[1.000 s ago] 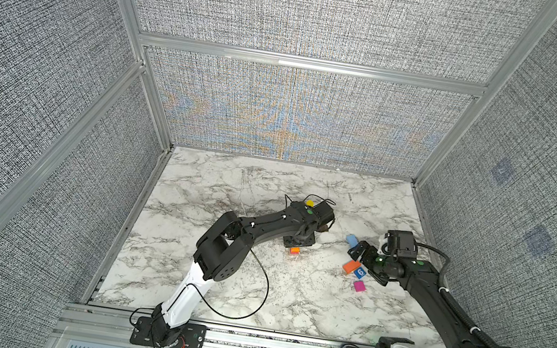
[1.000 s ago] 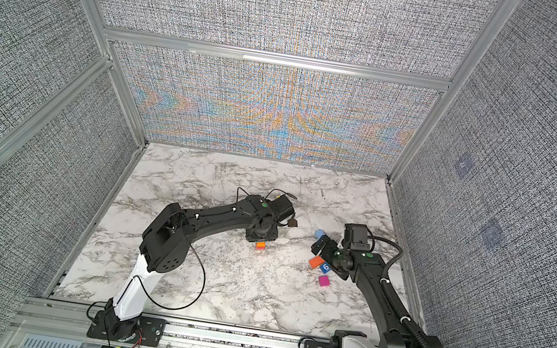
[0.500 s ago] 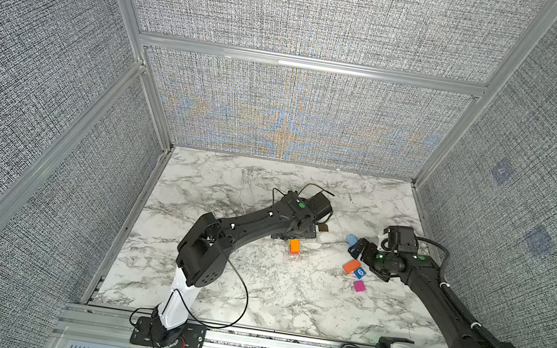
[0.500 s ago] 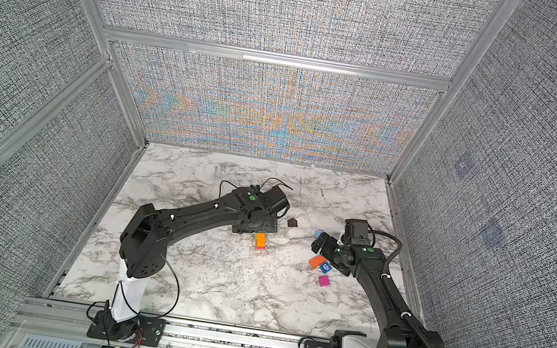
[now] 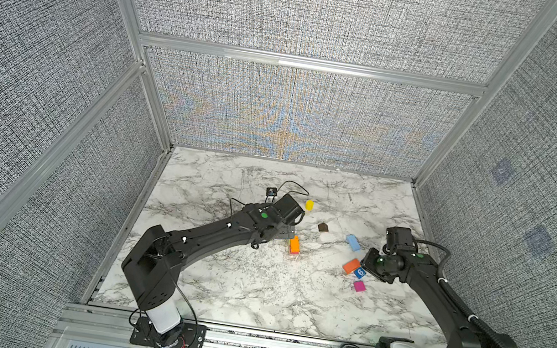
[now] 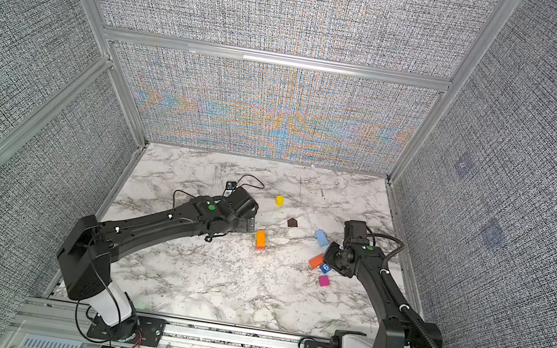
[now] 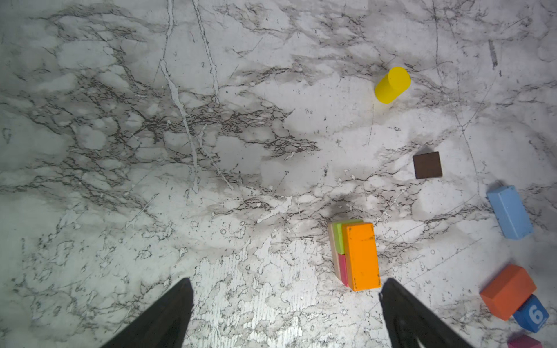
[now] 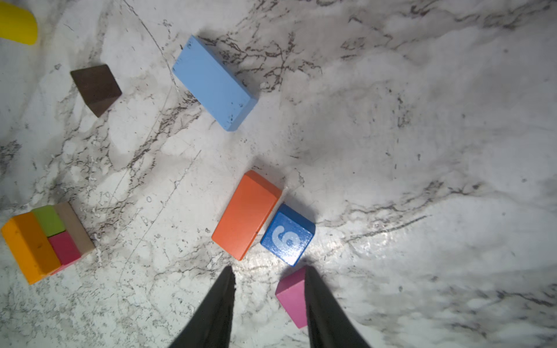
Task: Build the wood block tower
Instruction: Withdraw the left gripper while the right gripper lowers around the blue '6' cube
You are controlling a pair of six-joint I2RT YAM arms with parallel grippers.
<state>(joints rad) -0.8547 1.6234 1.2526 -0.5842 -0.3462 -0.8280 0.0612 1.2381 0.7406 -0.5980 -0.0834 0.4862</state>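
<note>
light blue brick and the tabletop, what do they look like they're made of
Light blue brick: probably wood under matte paint; dark chips speckle its edges and corners. Tabletop: marble-patterned, white with grey veins, semi-gloss since it shows glare; fine scratches hint at laminate rather than stone, but I cannot tell.

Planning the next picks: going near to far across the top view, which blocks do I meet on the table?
magenta cube, blue 6 cube, tower, light blue brick, dark brown piece, yellow cylinder. Loose orange brick omitted: it overlaps the blue 6 cube.
</note>
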